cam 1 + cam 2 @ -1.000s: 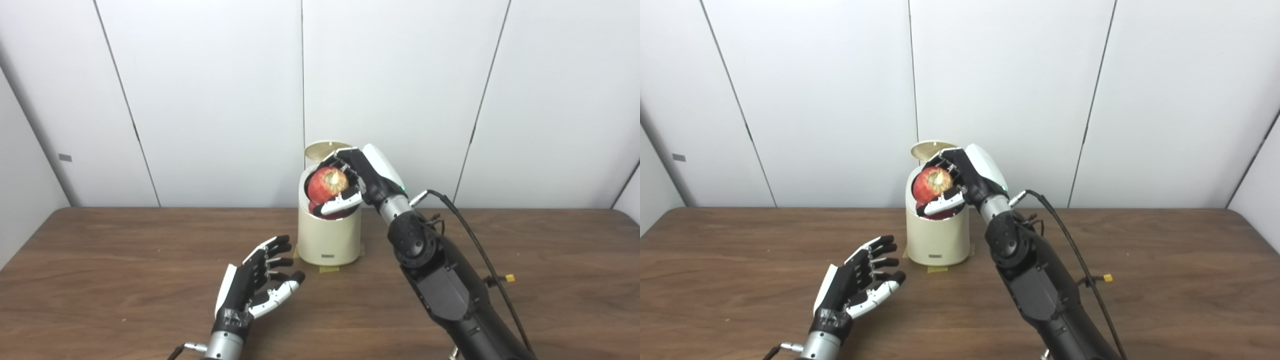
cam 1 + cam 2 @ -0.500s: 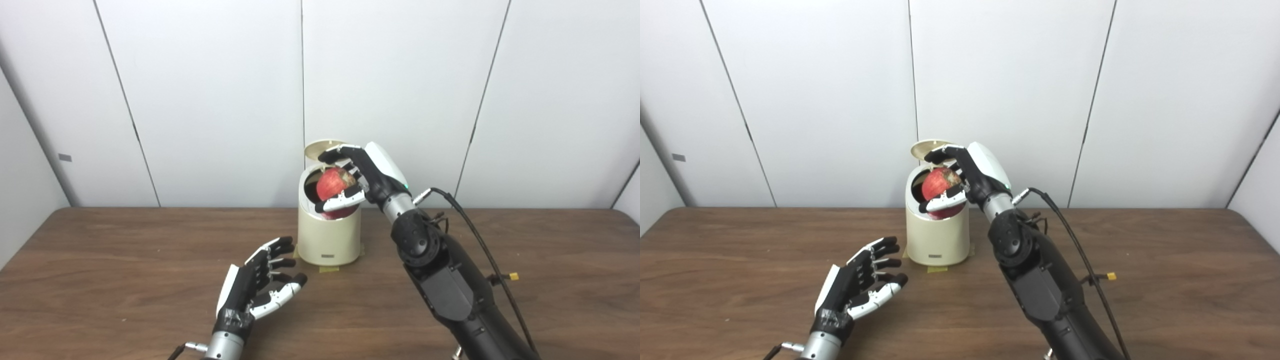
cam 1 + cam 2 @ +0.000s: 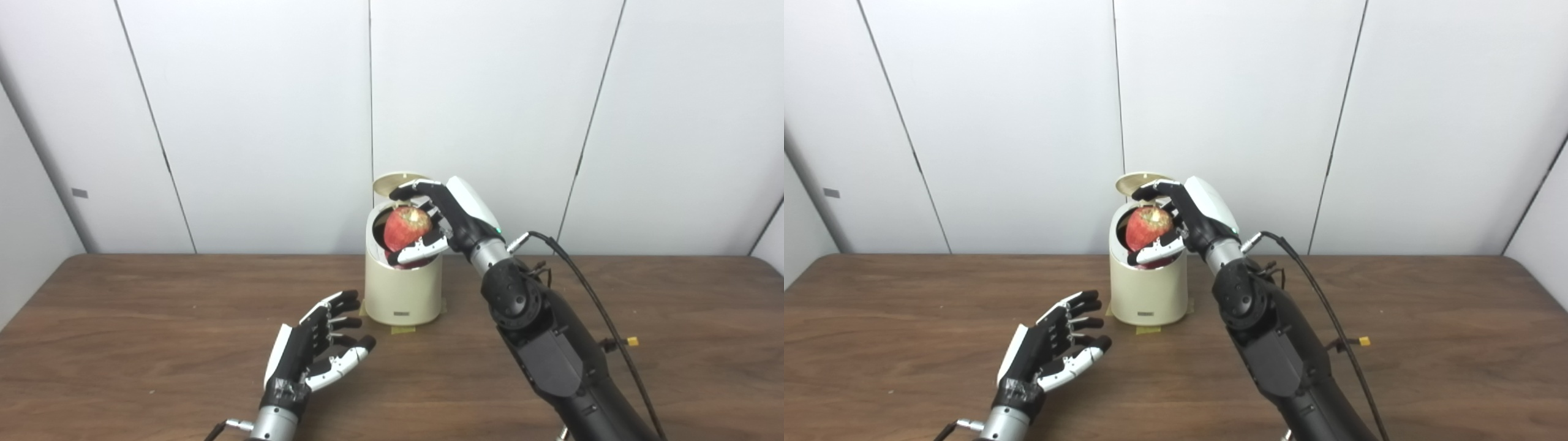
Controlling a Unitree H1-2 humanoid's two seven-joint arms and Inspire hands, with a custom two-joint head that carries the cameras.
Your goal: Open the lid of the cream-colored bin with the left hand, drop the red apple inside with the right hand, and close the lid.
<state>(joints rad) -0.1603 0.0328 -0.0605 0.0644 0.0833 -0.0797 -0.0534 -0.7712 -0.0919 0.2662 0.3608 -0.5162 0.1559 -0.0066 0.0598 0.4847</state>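
The cream-colored bin (image 3: 402, 291) stands at the back middle of the table, its lid (image 3: 392, 180) tipped up and open behind the mouth. My right hand (image 3: 438, 220) is over the mouth, fingers loosely curled around the red apple (image 3: 404, 226), thumb under it. The apple sits in the opening, its lower part below the rim. Whether it rests on the bin or hangs in my fingers I cannot tell. My left hand (image 3: 318, 352) is open and empty, palm facing right just above the table, in front and left of the bin. All this also shows in the right eye view (image 3: 1146, 226).
The bin stands on the brown wooden table (image 3: 122, 343), with tape strips (image 3: 402, 329) at its base. A white panelled wall (image 3: 245, 122) runs close behind. A black cable (image 3: 582, 288) loops off my right forearm over the right side of the table.
The right hand has stayed over the apple in the bin's mouth, and its fingers have loosened around it. The apple has turned a little. The left hand has hardly moved.
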